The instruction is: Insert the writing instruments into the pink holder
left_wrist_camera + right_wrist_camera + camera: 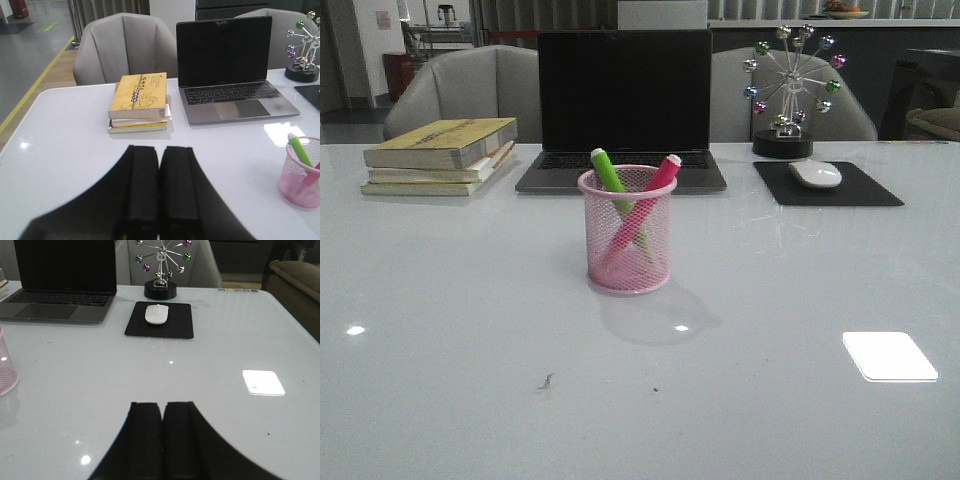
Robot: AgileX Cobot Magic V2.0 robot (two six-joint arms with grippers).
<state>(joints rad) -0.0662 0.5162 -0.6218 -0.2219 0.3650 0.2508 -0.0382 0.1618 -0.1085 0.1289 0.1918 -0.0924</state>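
- A dark-screened laptop [622,110] stands open at the back of a white table [770,330].
- Three stacked books [440,157], the top one yellow, lie beside it.
- A white mouse [815,174] rests on a black mousepad [828,186].
- Behind the pad stands a Ferris-wheel ornament [788,90] with coloured balls.
- Two grey chairs [125,47] face the table's far edge.

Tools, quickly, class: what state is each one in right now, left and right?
Left tool: closed, holding nothing.
Right tool: closed, holding nothing.
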